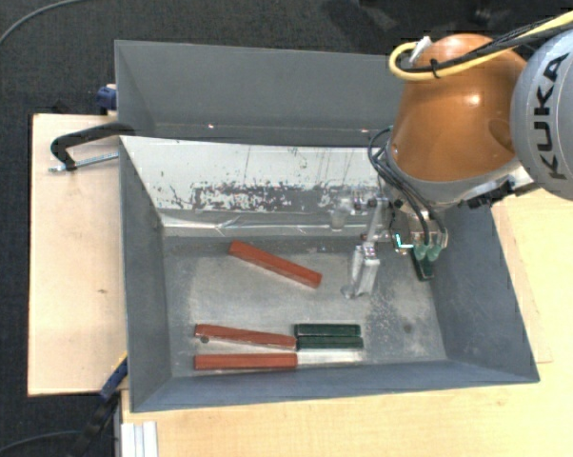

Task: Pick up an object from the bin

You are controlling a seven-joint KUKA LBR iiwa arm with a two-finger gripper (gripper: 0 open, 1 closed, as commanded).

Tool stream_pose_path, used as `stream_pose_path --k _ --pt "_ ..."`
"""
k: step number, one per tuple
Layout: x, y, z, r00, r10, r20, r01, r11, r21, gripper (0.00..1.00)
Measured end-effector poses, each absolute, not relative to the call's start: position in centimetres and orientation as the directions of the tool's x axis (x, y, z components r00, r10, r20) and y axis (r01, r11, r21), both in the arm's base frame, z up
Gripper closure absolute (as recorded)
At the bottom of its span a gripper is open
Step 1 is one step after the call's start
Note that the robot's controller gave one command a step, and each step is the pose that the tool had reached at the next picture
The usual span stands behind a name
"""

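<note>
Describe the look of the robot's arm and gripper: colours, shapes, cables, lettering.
The arm is rounded grey casing with black KUKA lettering. An orange dome cover wraps the wrist, a yellow cable looped on top, black cables beneath. The gripper has two slim fingers, one silvery, one dark.

Four bars are lying in the bin (267,93): a slanted bar (276,263) mid-floor, left of the gripper (360,289); a front bar (246,361) along the near wall; a rear bar (244,336) just behind it; a short bar (327,334) at the latter's right end.

Open floor (405,324) at right — slanted red bar (275,264) mid-bin, two red bars (245,361) and green bar (327,335) along front.
</note>
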State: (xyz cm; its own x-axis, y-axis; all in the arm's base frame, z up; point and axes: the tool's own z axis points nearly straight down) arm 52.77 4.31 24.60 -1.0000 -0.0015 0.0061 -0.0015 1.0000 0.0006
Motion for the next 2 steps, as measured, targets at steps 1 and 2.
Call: stream_pose_path --k 1,2 --pt "54.5 -4.5 12.4 -1.0 0.003 0.007 0.003 1.0 -0.001 0.0" --pt "56.9 1.8 6.8 -0.998 0.055 0.004 0.055 0.998 0.004 0.0"
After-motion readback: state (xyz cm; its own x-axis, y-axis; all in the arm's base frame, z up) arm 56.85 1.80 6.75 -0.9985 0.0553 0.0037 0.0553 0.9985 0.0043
